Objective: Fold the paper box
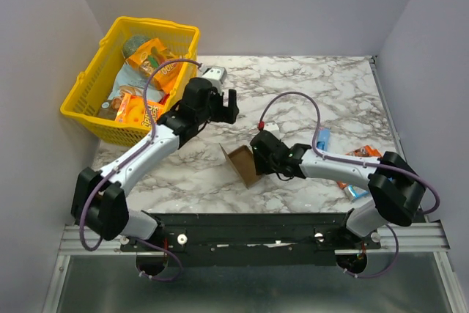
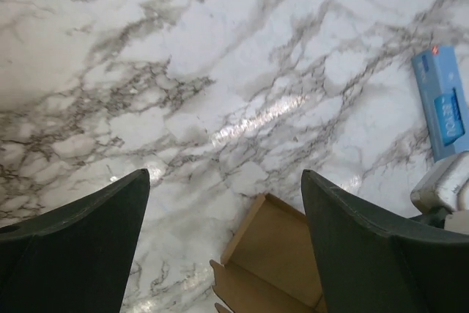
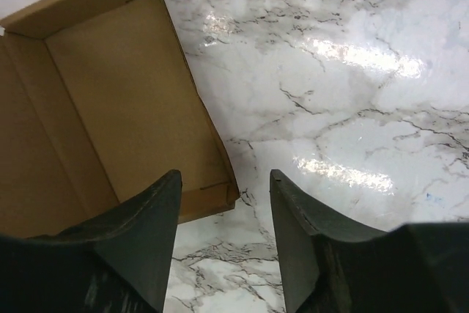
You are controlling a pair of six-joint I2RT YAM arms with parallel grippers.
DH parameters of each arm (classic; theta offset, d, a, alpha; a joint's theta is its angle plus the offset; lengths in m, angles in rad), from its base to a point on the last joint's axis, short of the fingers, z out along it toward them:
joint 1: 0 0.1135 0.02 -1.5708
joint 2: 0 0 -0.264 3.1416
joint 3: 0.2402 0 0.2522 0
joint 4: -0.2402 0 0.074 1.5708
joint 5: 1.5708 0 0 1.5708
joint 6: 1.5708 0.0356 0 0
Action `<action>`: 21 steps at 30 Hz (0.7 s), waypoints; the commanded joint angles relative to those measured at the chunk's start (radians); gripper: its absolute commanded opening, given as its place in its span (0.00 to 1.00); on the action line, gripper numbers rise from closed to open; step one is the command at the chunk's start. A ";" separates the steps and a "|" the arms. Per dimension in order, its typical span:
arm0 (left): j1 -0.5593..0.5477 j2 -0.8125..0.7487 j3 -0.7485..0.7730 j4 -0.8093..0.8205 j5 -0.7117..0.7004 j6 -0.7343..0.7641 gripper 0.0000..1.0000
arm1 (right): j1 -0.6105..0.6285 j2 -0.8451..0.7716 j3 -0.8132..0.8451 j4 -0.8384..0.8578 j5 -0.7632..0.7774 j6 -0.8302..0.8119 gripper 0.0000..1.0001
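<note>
Fold step: right arm lined up on a box wall, no grip made.
Yellow basket [image 1: 88, 100] sat far left. Left gripper [image 1: 226, 106] hung open and empty above the marble, near the paper box [image 1: 240, 165]. Box sat mid-table, partly formed, some walls up. Right gripper [image 3: 223, 181] was spread, jaws straddling one wall's corner, not clamped. Next move probably needed: pinch that wall, fold inward, left arm bracing the far side.

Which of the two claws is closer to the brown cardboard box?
The right gripper: open, right at the edge of the paper box. The left gripper, also open, hangs farther back, near the yellow basket.
</note>
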 commanded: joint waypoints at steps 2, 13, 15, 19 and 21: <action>0.014 -0.184 -0.082 0.036 -0.110 -0.047 0.93 | -0.060 -0.001 0.062 0.047 -0.167 -0.108 0.61; 0.011 -0.493 -0.354 -0.131 0.034 -0.196 0.91 | -0.092 0.224 0.228 0.043 -0.160 -0.242 0.51; 0.011 -0.543 -0.378 -0.159 0.051 -0.208 0.91 | -0.095 0.249 0.239 0.043 -0.160 -0.248 0.45; 0.013 -0.550 -0.392 -0.190 0.111 -0.202 0.91 | -0.105 0.269 0.230 0.047 -0.177 -0.237 0.37; 0.013 -0.530 -0.397 -0.181 0.106 -0.200 0.91 | -0.112 0.266 0.208 0.054 -0.192 -0.220 0.34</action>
